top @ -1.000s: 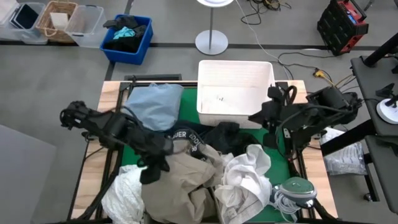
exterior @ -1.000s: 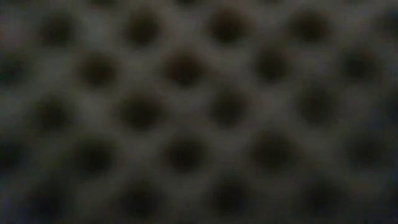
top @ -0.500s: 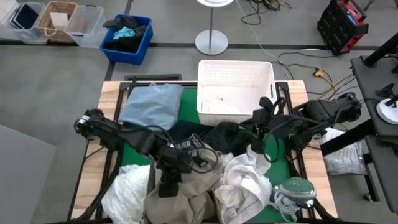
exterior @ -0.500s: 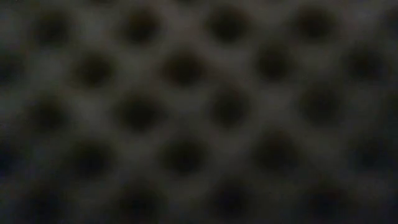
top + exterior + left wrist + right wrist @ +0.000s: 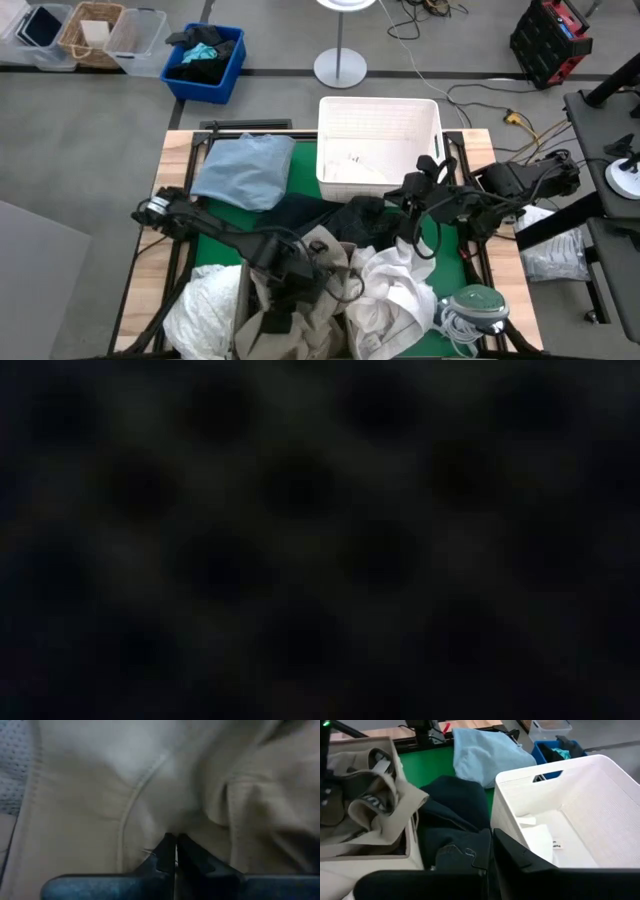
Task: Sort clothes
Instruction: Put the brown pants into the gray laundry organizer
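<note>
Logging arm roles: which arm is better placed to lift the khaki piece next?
Left. Its gripper is shut and pressed into the khaki piece at the near side of the pile. The right gripper hangs over the dark jeans beside the white bin.

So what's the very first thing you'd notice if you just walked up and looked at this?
The big messy heap of clothes covering the near half of the table, with the left gripper pressed shut into a tan piece in the middle of it. Next, the big white bin at the far edge, nearly empty, with the right gripper beside it over a dark garment. A light blue shirt lies flat to the bin's left.
</note>
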